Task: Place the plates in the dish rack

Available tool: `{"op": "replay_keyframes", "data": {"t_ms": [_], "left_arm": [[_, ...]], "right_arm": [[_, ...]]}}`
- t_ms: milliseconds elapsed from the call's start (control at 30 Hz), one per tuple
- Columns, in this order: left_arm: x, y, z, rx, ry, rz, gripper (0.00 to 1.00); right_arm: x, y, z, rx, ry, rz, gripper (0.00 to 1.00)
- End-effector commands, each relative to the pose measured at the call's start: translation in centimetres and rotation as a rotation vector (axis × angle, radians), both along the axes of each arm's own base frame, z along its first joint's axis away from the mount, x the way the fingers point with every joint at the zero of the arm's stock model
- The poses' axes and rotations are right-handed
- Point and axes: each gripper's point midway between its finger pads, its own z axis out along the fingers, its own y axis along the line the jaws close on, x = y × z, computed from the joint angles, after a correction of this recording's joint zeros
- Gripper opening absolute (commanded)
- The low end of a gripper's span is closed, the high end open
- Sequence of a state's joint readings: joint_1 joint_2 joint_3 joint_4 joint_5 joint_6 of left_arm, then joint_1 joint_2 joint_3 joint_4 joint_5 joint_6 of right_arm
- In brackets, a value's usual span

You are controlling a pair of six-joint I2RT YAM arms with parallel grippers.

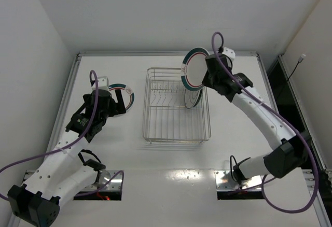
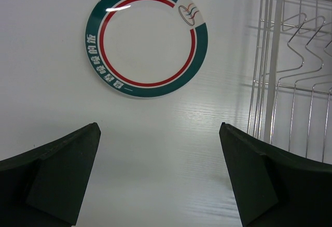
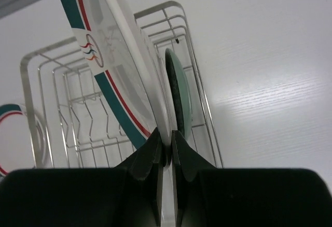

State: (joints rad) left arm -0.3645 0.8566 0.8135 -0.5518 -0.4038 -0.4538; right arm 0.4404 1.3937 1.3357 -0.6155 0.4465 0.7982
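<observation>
My right gripper [image 1: 205,75] [image 3: 166,138] is shut on the rim of a white plate with green and red bands [image 1: 194,69] [image 3: 111,66]. It holds the plate on edge above the far right of the silver wire dish rack [image 1: 155,128] [image 3: 62,118]. A teal plate [image 1: 193,99] [image 3: 180,92] stands on edge in the rack just beyond it. A second banded plate [image 1: 127,93] [image 2: 147,39] lies flat on the table left of the rack. My left gripper [image 1: 117,102] [image 2: 159,133] is open and empty just short of it. The white plate with the grey motif stands on edge at the right of the rack.
The rack's wire wall and tines [image 2: 290,71] stand close on the right of my left gripper. The table's raised rim [image 1: 166,54] runs along the far side, and white walls enclose the table.
</observation>
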Motion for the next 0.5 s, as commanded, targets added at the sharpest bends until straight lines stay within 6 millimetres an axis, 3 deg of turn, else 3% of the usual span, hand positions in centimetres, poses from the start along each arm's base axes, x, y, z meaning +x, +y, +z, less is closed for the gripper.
{"op": "replay_keyframes", "data": {"t_ms": [0, 233, 467], "left_arm": [[0.3, 0.1, 0.6, -0.012, -0.022, 0.010, 0.99], [0.3, 0.2, 0.9, -0.015, -0.031, 0.010, 0.99], [0.3, 0.3, 0.9, -0.010, -0.033, 0.017, 0.99]], "right_arm": [[0.9, 0.3, 3.8, -0.076, -0.093, -0.042, 0.00], [1.2, 2.4, 4.4, -0.173, -0.080, -0.029, 0.00], [2.8, 3.7, 2.7, -0.314, 0.012, -0.023, 0.00]]}}
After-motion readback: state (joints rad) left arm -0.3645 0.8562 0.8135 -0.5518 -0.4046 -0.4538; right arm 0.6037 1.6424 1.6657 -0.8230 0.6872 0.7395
